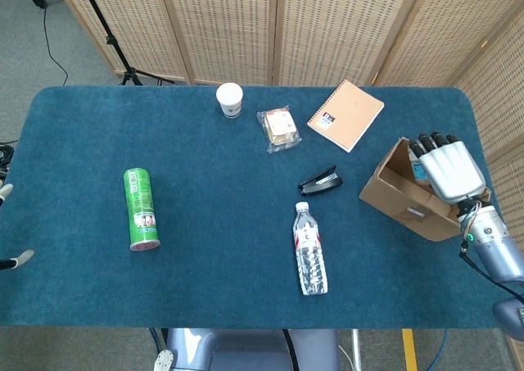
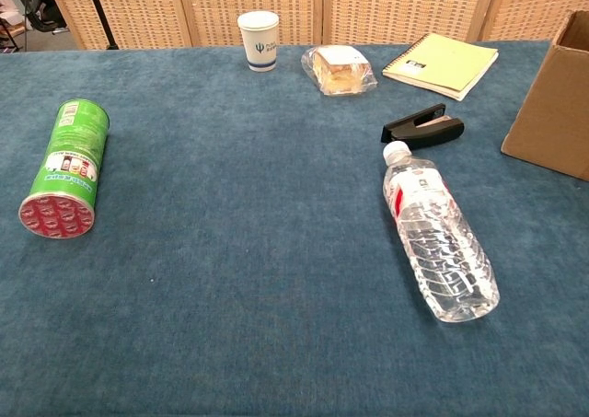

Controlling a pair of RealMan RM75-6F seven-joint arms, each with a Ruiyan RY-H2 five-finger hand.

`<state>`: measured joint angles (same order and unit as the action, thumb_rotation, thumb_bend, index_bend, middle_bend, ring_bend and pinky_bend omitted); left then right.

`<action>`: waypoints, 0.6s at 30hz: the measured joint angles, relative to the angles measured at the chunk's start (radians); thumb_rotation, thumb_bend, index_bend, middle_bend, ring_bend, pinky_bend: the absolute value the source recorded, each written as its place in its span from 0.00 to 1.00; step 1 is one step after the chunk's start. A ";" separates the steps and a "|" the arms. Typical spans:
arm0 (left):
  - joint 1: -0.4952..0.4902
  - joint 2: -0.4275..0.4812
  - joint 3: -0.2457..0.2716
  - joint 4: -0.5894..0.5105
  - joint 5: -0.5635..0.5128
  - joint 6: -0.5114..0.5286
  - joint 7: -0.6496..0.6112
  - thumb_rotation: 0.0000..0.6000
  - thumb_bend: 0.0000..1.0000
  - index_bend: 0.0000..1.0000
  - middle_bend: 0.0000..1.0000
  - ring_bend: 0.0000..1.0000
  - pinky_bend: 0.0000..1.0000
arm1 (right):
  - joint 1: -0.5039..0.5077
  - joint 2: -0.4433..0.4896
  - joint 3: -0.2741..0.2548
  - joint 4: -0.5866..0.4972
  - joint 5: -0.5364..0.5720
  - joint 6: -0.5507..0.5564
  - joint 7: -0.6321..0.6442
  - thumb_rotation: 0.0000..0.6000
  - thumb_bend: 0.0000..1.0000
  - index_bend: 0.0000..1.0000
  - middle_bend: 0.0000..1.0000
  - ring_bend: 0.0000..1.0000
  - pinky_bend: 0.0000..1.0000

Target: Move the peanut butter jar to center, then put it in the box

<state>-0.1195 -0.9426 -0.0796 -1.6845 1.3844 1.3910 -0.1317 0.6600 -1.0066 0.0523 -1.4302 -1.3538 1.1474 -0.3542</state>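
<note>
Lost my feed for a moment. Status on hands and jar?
Right hand over the open box, gripping the jar. Left hand barely in view. Nothing blocking the box.

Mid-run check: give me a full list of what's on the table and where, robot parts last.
Chip can: one, green, lying on its side, left part of the table.
Paper cup: one, white, upright, far edge.
Wrapped snack: one, clear wrap, right of the cup.
Notebook: one, tan, far right of centre.
Stapler: one, black, centre-right.
Water bottle: one, clear, red label, lying down, near the stapler.
Box: one, brown cardboard, open, right side.
Peanut butter jar: one, only a sliver visible under the hand, over the box opening.
Right hand: over the box, holds the jar.
Left hand: barely visible at the left edge.
</note>
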 measured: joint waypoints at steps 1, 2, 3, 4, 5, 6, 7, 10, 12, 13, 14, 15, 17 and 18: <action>-0.001 0.000 0.000 -0.001 -0.002 -0.002 0.001 1.00 0.00 0.00 0.00 0.00 0.03 | -0.003 -0.007 -0.003 0.015 -0.011 -0.001 0.001 1.00 0.36 0.55 0.48 0.39 0.44; -0.002 0.000 -0.001 -0.002 -0.004 -0.005 0.002 1.00 0.00 0.00 0.00 0.00 0.03 | -0.005 -0.013 -0.006 0.031 -0.021 -0.004 -0.005 1.00 0.30 0.44 0.37 0.30 0.44; -0.003 0.001 -0.001 -0.002 -0.006 -0.006 0.003 1.00 0.00 0.00 0.00 0.00 0.03 | -0.007 -0.015 -0.007 0.037 -0.022 -0.007 -0.013 1.00 0.25 0.35 0.29 0.23 0.43; -0.003 0.001 -0.001 -0.002 -0.006 -0.008 0.004 1.00 0.00 0.00 0.00 0.00 0.03 | -0.008 -0.016 -0.008 0.040 -0.020 -0.013 -0.026 1.00 0.17 0.21 0.15 0.12 0.41; -0.004 0.001 -0.001 -0.002 -0.007 -0.009 0.003 1.00 0.00 0.00 0.00 0.00 0.03 | -0.009 -0.015 -0.009 0.038 -0.012 -0.024 -0.047 1.00 0.10 0.11 0.07 0.04 0.36; -0.004 0.002 -0.002 -0.002 -0.008 -0.010 0.003 1.00 0.00 0.00 0.00 0.00 0.03 | -0.010 -0.014 -0.009 0.033 -0.003 -0.033 -0.066 1.00 0.06 0.06 0.03 0.02 0.32; -0.004 0.002 -0.002 -0.002 -0.009 -0.010 0.002 1.00 0.00 0.00 0.00 0.00 0.03 | -0.012 -0.012 -0.008 0.027 0.007 -0.040 -0.084 1.00 0.02 0.02 0.00 0.00 0.26; -0.005 0.002 -0.003 -0.001 -0.012 -0.015 0.000 1.00 0.00 0.00 0.00 0.00 0.03 | -0.021 -0.001 0.000 -0.008 0.038 -0.044 -0.150 1.00 0.00 0.00 0.00 0.00 0.15; -0.006 0.002 -0.002 -0.001 -0.012 -0.017 0.001 1.00 0.00 0.00 0.00 0.00 0.03 | -0.030 0.011 0.012 -0.041 0.057 -0.025 -0.195 1.00 0.00 0.00 0.00 0.00 0.12; -0.006 0.002 -0.002 -0.001 -0.011 -0.017 0.001 1.00 0.00 0.00 0.00 0.00 0.03 | -0.035 0.017 0.018 -0.057 0.064 -0.014 -0.209 1.00 0.00 0.00 0.00 0.00 0.12; -0.006 0.002 -0.002 -0.001 -0.010 -0.017 0.002 1.00 0.00 0.00 0.00 0.00 0.03 | -0.041 0.026 0.026 -0.079 0.071 0.000 -0.220 1.00 0.00 0.00 0.00 0.00 0.11; -0.006 0.001 -0.001 -0.001 -0.009 -0.017 0.002 1.00 0.00 0.00 0.00 0.00 0.03 | -0.045 0.034 0.032 -0.095 0.075 0.010 -0.224 1.00 0.00 0.00 0.00 0.00 0.11; -0.006 0.001 0.000 0.000 -0.008 -0.016 0.003 1.00 0.00 0.00 0.00 0.00 0.03 | -0.058 0.054 0.043 -0.130 0.079 0.031 -0.221 1.00 0.00 0.00 0.00 0.00 0.11; -0.005 0.000 0.000 0.000 -0.007 -0.015 0.003 1.00 0.00 0.00 0.00 0.00 0.03 | -0.063 0.063 0.047 -0.144 0.080 0.039 -0.216 1.00 0.00 0.00 0.00 0.00 0.11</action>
<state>-0.1245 -0.9426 -0.0792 -1.6846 1.3773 1.3759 -0.1287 0.5966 -0.9436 0.0991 -1.5746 -1.2738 1.1866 -0.5702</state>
